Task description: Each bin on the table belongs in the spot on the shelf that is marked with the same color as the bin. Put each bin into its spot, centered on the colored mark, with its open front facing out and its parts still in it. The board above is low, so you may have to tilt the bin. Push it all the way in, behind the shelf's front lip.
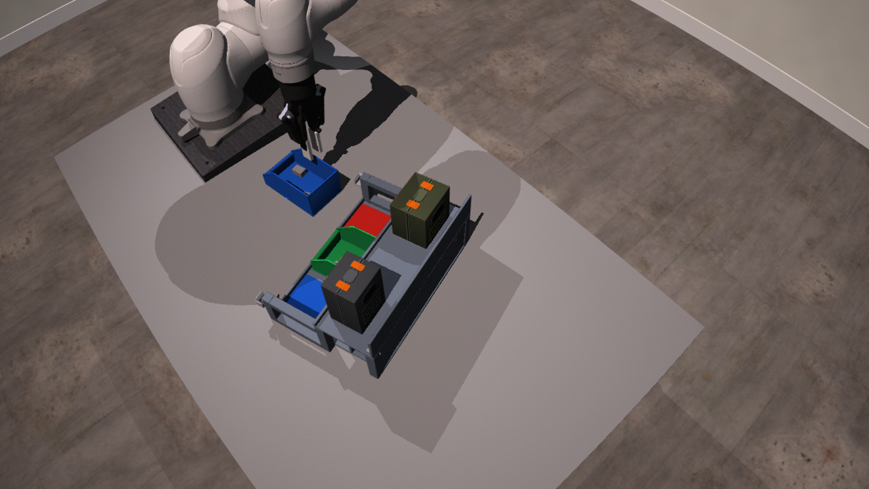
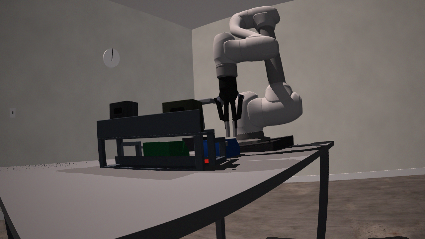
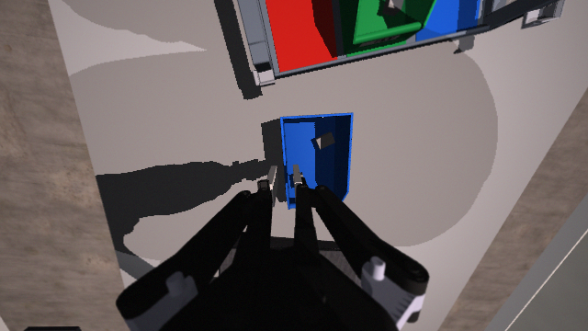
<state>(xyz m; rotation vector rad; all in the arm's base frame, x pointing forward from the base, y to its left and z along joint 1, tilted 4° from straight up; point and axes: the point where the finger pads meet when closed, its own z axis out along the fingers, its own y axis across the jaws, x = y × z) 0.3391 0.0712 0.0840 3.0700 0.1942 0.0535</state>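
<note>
The blue bin (image 1: pixel 295 193) (image 2: pixel 232 147) (image 3: pixel 300 138) stands on the table between the robot base and the shelf, with a grey part (image 1: pixel 299 170) (image 3: pixel 325 141) inside. My gripper (image 1: pixel 315 155) (image 2: pixel 231 136) (image 3: pixel 285 174) points down, its fingers a small gap apart, one on each side of the line of the bin's side wall. The tips look about at rim height; contact is not visible. The green bin (image 1: pixel 358 233) (image 2: pixel 166 148) (image 3: pixel 390 33) sits in the shelf's middle spot, open front toward the robot. The red mark (image 1: pixel 367 220) (image 3: pixel 299 37) and blue mark (image 1: pixel 308 296) (image 3: pixel 447 23) are bare. No red bin shows.
The shelf's upper board (image 1: pixel 394 261) overhangs the back of the spots. It carries an olive box (image 1: pixel 419 209) above the red end and a dark grey box (image 1: pixel 352 295) toward the blue end. The robot's base plate (image 1: pixel 215 161) lies close behind the blue bin.
</note>
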